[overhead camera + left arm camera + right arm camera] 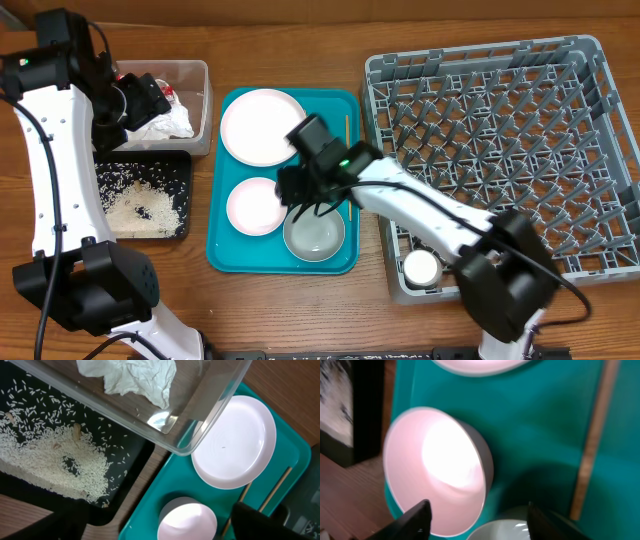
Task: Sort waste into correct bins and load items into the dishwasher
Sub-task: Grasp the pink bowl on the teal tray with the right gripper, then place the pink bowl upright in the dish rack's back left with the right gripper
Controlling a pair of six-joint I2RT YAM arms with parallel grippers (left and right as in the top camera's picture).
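Black tray (172,168) on the far left holds a heap of white rice (140,210). Just behind it is the clear tub (207,105) with the crumpled napkin (170,125) inside, and a bit of red-and-white wrapper (171,96) peeks out by the arm. The left gripper (145,100) hangs over the tub with its fingers spread wide and nothing in them. Next comes the teal tray (225,245). On it sit a big round plate (262,125), a small pink-white bowl (252,207) and a greyish bowl (315,235). The right gripper (477,510) hovers low over the two bowls, fingers wide apart and holding nothing. I think the small bowl is hard, smooth and slippery, and it could break if dropped. The best place to grab it looks like the rim, one finger inside and one outside. The chopsticks (347,128) lie flat by the tray's right edge; they look thin and light, and hard to pinch. On the right is the grey dish rack (500,140), with a small white cup (421,267) in its near corner. The right arm covers part of both bowls from above, and its own camera view is blurry. Most of the wrapper is hidden too.
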